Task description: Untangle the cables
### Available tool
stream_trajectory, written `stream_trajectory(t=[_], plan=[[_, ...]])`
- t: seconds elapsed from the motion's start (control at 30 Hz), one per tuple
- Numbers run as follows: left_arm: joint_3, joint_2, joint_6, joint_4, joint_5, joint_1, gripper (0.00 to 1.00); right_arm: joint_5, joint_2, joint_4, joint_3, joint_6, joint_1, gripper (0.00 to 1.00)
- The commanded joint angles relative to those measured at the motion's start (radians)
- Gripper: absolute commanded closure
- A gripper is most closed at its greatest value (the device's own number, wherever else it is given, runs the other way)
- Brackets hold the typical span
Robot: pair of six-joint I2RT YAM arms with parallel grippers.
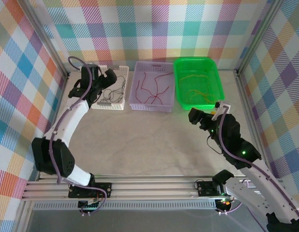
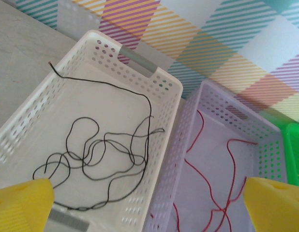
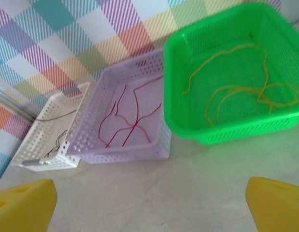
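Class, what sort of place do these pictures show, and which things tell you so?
Likely a robot test cell: plaid walls, left arm and right arm bolted to a rail, white basket, purple basket, green basket of colour-sorted cables.

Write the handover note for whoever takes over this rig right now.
Left gripper: open, empty, above the white basket.
Right gripper: open, empty, over the table in front of the baskets.
Cables: black cables in the white basket, red cables in the purple basket, yellow cables in the green basket.
Done: colours separated, one per basket.
Left: the black cables loop over one another and the red ones cross. Check whether each lies free.
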Motion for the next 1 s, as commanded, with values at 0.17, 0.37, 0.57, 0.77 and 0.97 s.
stream_trajectory(t=[0.17, 0.37, 0.57, 0.77, 0.97], plan=[[-0.092, -0.226, -0.012, -0.213, -0.076, -0.082, 0.0, -0.001, 0.041, 0.098, -0.03, -0.276, -0.198, 0.0], [-0.161, -0.365, -0.029, -0.282, 0.002, -0.086, 0.0, -0.071, 0.133, 0.213, -0.116, -0.337, -0.345, 0.0], [-0.236, -0.494, -0.054, -0.278, -0.019, -0.087, 0.0, -0.052, 0.275, 0.326, -0.134, -0.37, -0.395, 0.0], [-0.316, -0.549, -0.048, -0.231, -0.052, -0.092, 0.0, -0.099, 0.313, 0.468, -0.211, -0.369, -0.481, 0.0], [-0.39, -0.566, -0.049, -0.19, -0.089, -0.105, 0.0, -0.134, 0.429, 0.576, -0.258, -0.411, -0.53, 0.0]])
